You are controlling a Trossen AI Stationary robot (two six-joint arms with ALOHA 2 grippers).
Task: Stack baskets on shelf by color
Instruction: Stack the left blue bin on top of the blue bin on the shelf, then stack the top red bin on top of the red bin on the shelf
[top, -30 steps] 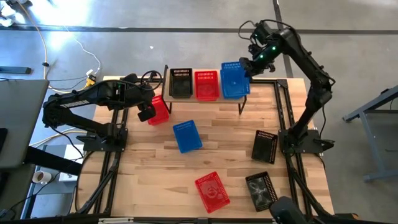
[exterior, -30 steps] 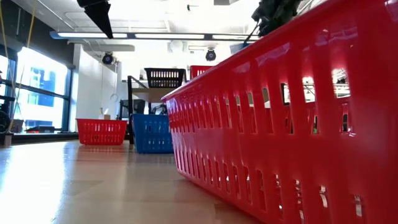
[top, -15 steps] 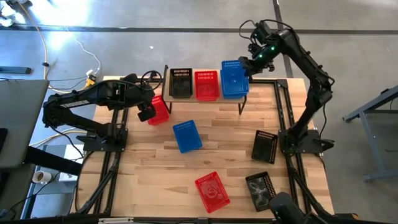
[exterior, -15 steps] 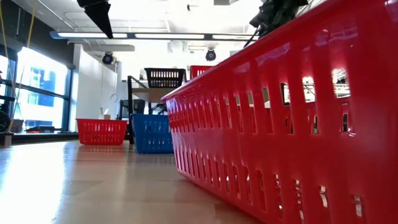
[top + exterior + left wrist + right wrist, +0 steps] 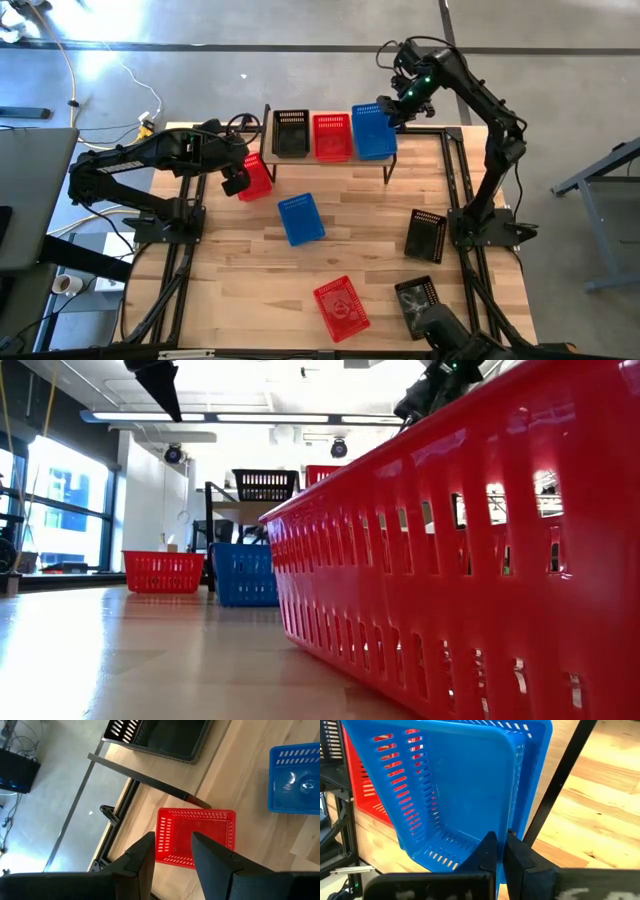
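1. The right gripper (image 5: 388,110) is clamped shut on the rim of a blue basket (image 5: 374,130); in the right wrist view the fingers (image 5: 490,851) are seen pinched onto its near wall. The basket is held tilted, just over the shelf's (image 5: 330,160) right end, apparently so it can be dropped into a second blue basket (image 5: 537,780) seen directly behind it.
2. Just beside the held basket, a red basket (image 5: 332,137) is set mid-shelf, and a black basket (image 5: 290,133) beyond it at the far end; one colour per slot is judged to be the reason for that spacing.
3. The left gripper (image 5: 236,182) hangs with fingers parted and nothing between them, directly over a red basket (image 5: 196,836) on the table, beside the shelf's leg. It is judged to be waiting or lined up for a pick.
4. Farther out on the table: a blue basket (image 5: 301,218), a red basket (image 5: 341,304), and two black baskets (image 5: 425,235) (image 5: 417,303), all unstacked.
5. Hard to make out: whether the held basket is already nested or only leaning cannot be told. How many baskets lie under it is hidden from above.
6. The low view is mostly blocked by a near red basket's wall (image 5: 480,560); the right gripper is cut off at its top edge.
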